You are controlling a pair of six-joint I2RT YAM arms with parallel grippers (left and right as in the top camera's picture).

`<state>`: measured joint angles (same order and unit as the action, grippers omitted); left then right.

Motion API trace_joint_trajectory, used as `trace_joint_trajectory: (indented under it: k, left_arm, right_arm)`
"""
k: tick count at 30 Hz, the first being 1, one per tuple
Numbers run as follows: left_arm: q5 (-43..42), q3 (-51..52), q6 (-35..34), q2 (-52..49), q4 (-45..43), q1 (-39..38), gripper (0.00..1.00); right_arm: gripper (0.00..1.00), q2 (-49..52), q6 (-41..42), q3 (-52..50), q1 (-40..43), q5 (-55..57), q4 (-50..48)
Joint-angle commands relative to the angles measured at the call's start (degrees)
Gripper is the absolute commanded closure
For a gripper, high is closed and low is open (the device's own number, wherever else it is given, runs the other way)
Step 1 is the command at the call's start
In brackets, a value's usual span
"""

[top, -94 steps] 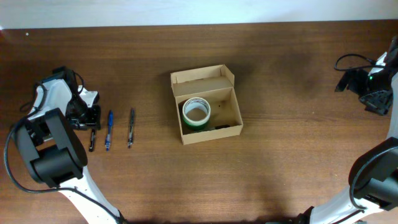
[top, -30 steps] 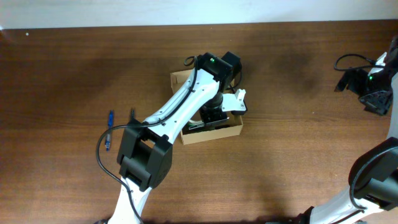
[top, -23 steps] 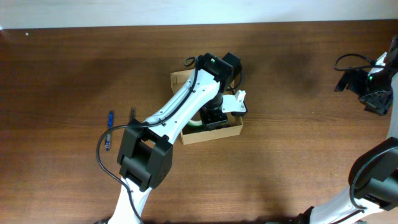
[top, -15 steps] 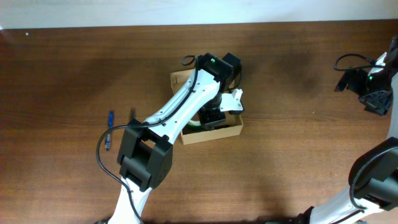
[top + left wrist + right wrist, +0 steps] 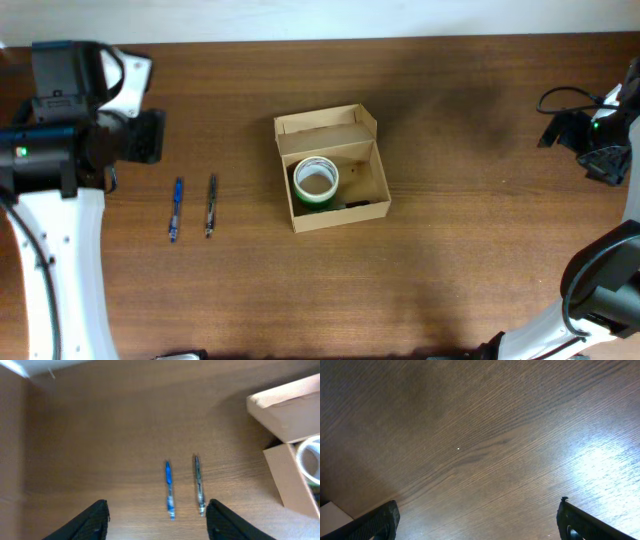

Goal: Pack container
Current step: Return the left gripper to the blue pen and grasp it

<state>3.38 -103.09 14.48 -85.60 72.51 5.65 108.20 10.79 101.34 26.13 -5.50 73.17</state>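
Note:
The container [image 5: 360, 125] is an open brown cardboard box at mid-table, with its lid flap folded back. A green-and-white tape roll [image 5: 316, 180] and a dark item [image 5: 352, 205] lie inside. A blue pen [image 5: 175, 208] and a dark pen [image 5: 211, 205] lie on the table to its left. My left gripper [image 5: 148, 137] is raised at the far left, open and empty. In the left wrist view its fingers [image 5: 160, 525] frame the blue pen [image 5: 169, 489] and dark pen [image 5: 198, 484], with the container [image 5: 287, 407] at the right. My right gripper [image 5: 477, 525] is open over bare wood.
The right arm [image 5: 590, 135] sits at the table's far right edge with a black cable beside it. The wooden table's back edge [image 5: 320, 38] meets a pale wall. The tape roll [image 5: 312, 460] shows at the left wrist view's right edge.
My left arm has pulled out of the container and swung back to the far left, above the pens. The box's inside is uncovered again. The right arm has not moved.

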Motion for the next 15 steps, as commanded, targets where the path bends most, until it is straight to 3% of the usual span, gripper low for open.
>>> trace_joint_trajectory:
  k: [1, 4, 15]
  left_arm:
    - [-4.74, 12.17, -4.83, -7.02, -4.57, 3.52, 0.37]
    - [-5.14, 19.21, -5.25, -12.24, -9.29, 4.04, 0.34]
    - [-0.02, 20.39, -4.92, -28.37, -11.26, 4.07, 0.34]
  right_arm:
    - [0.01, 0.17, 0.68, -0.24, 0.13, -0.11, -0.13]
    - [0.01, 0.17, 0.68, -0.24, 0.13, -0.11, -0.13]
    - [0.01, 0.17, 0.68, -0.24, 0.13, -0.11, -0.13]
